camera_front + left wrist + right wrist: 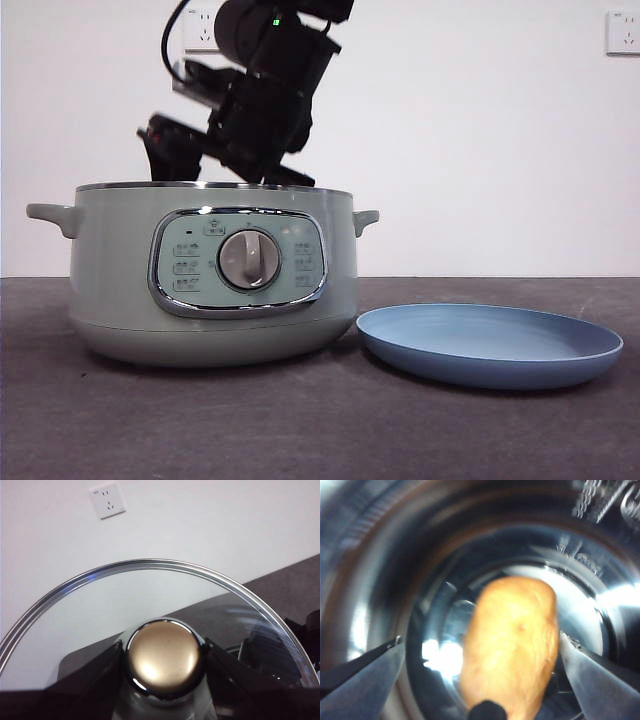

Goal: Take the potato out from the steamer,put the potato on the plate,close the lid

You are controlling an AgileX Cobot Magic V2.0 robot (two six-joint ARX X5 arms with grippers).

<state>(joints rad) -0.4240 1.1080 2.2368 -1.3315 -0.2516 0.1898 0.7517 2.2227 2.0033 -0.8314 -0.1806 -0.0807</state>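
The pale-green steamer (120, 290) stands open at the left of the table. My right arm (265, 100) comes down into it from above, its jaws hidden behind the rim in the front view. In the right wrist view the brown-orange potato (512, 640) lies on the shiny pot floor (380, 555), and my right gripper (480, 655) is open around it: one jaw is close against it, the other stands apart. My left gripper (164, 655) is shut on the knob of the glass lid (100, 605), holding it up in the air. The light-blue plate (490, 345) lies beside the steamer, bare.
A white wall with sockets (200, 30) is behind the table. Dark tabletop (300, 430) stretches in front of the steamer and plate. The right wrist picture is blurred.
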